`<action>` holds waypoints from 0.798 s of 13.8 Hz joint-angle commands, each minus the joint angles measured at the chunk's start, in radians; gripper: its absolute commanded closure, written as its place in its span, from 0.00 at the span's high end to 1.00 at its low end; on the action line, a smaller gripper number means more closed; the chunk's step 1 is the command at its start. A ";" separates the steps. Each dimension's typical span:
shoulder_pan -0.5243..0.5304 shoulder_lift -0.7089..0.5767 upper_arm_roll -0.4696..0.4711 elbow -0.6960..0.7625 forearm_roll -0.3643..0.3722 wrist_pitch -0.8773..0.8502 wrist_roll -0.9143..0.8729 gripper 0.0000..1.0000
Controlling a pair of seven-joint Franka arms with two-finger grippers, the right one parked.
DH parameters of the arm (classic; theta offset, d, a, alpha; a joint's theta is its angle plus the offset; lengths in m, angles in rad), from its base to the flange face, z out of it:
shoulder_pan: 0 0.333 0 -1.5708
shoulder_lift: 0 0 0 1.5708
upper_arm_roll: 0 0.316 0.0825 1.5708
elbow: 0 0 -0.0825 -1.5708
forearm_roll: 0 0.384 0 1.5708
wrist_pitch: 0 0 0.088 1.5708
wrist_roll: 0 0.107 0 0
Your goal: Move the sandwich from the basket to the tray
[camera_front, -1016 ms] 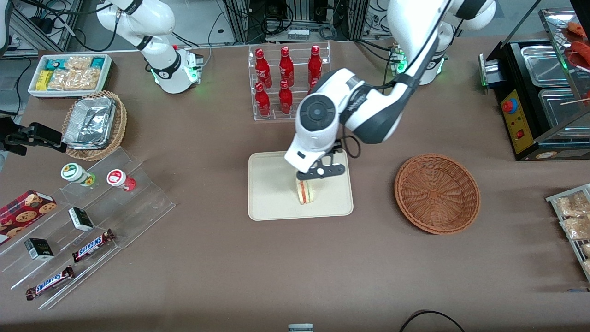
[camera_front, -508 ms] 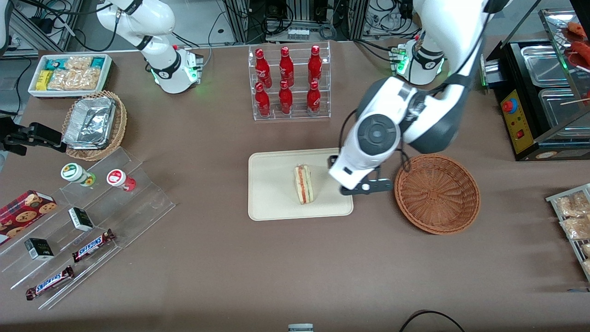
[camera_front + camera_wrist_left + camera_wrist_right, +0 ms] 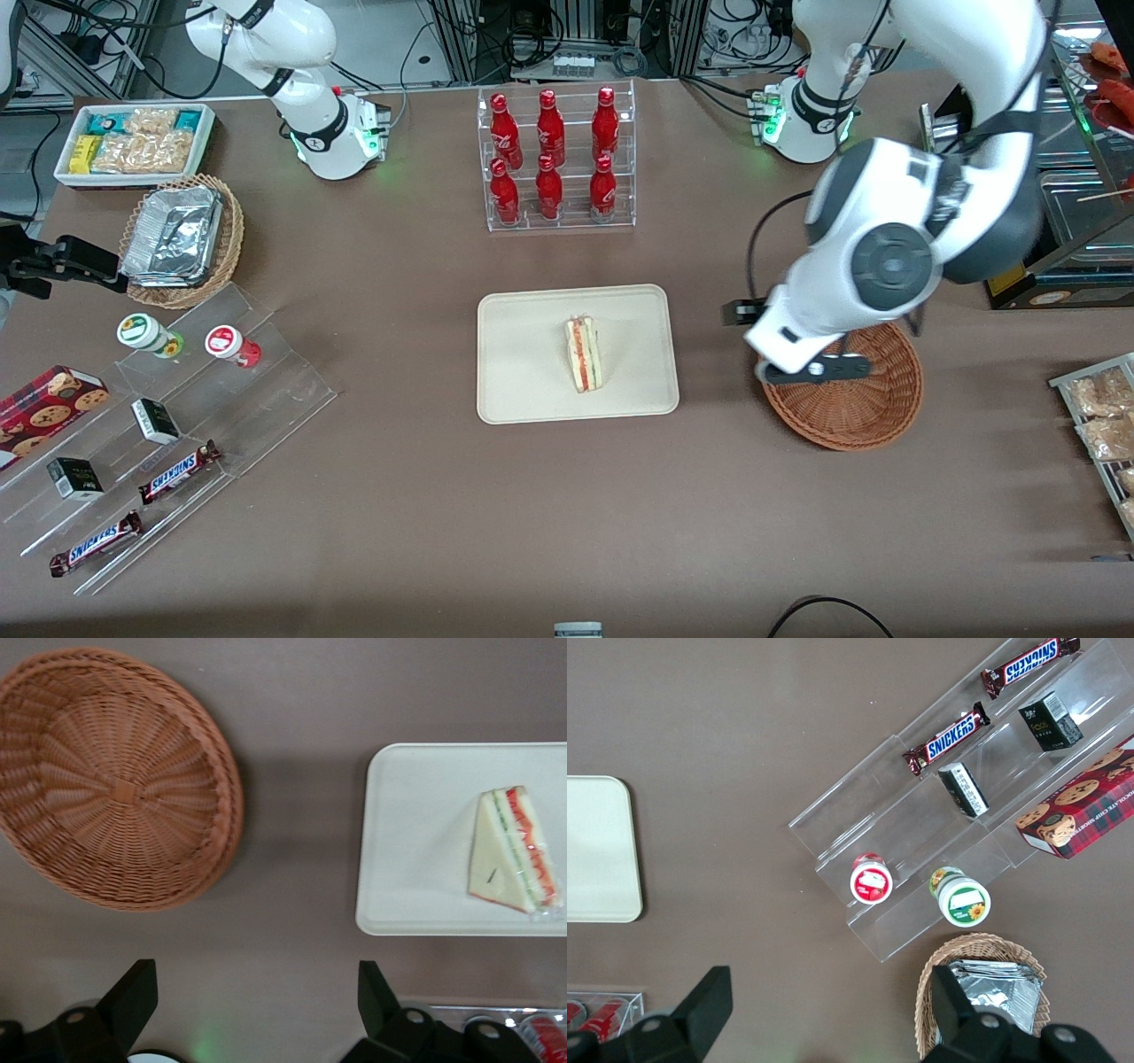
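The sandwich [image 3: 585, 355], a pale bread wedge with red and green filling, lies on the cream tray [image 3: 532, 390] at the table's middle; both also show in the left wrist view, sandwich [image 3: 514, 850] on tray [image 3: 416, 833]. The reddish-brown wicker basket [image 3: 864, 412] stands beside the tray toward the working arm's end and is empty in the left wrist view [image 3: 115, 780]. My left gripper [image 3: 811, 368] hangs high above the basket's rim nearest the tray. It is open and empty, its black fingers [image 3: 133, 997] spread wide over bare tabletop.
A clear rack of red bottles [image 3: 554, 159] stands farther from the front camera than the tray. A black warmer box [image 3: 1028, 186] and snack packets [image 3: 1103, 416] sit at the working arm's end. Acrylic steps with snacks [image 3: 159, 425] and a foil-tray basket [image 3: 182, 239] lie toward the parked arm's end.
My left gripper let go of the sandwich on the tray, rose and swung away sideways to above the basket. The sandwich stays where it was set down.
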State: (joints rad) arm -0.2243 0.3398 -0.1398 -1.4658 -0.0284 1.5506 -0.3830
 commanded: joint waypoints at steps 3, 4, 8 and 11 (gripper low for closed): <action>0.138 -0.192 -0.015 -0.175 0.013 -0.007 0.194 1.00; 0.167 -0.226 -0.020 -0.198 0.015 -0.013 0.237 1.00; 0.279 -0.303 -0.084 -0.215 0.045 -0.110 0.346 1.00; 0.287 -0.329 -0.077 -0.191 0.056 -0.187 0.357 1.00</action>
State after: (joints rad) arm 0.0430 0.0485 -0.1996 -1.6470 0.0112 1.4043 -0.0458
